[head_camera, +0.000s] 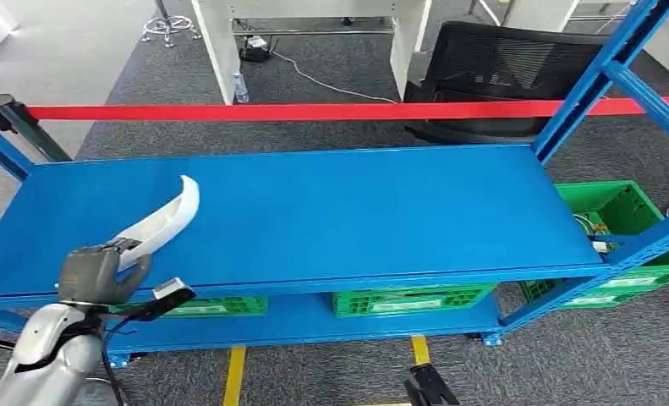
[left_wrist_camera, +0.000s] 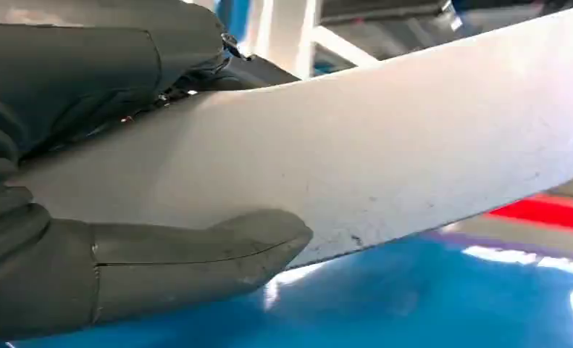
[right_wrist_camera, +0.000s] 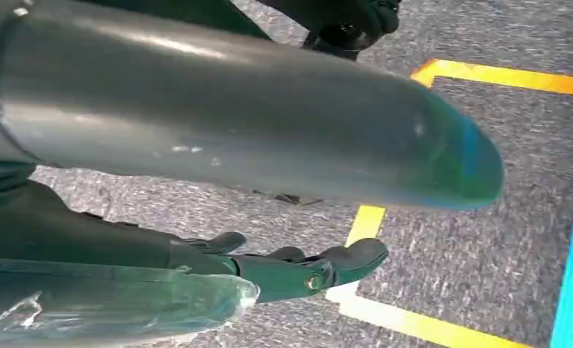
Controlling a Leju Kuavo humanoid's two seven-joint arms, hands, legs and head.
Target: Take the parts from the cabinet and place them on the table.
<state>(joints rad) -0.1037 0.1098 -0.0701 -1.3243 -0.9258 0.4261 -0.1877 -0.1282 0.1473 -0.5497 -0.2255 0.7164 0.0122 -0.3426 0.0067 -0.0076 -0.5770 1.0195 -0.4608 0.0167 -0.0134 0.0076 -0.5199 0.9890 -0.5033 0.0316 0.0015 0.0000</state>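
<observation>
Left robot hand [head_camera: 102, 272] grips white curved part [head_camera: 166, 218] at blue shelf [head_camera: 356, 203] front-left edge; right robot hand [right_wrist_camera: 283, 272] holds nothing, fingers extended.

The left arm [head_camera: 47, 355] is clad in smooth silver shells that narrow toward the wrist. A thin black cable [head_camera: 111, 368] runs along its side, and a small black block with a pale face [head_camera: 168, 292] sits at the wrist. The left hand [head_camera: 98, 272] has a grey cover, a thick grey thumb [left_wrist_camera: 196, 257] with a fine seam line, and darker ribbed fingers [left_wrist_camera: 1, 181]. The right hand [right_wrist_camera: 269, 272] shows dark, slim fingers [right_wrist_camera: 356, 257] with 1 small brass-coloured screw [right_wrist_camera: 313, 283].
</observation>
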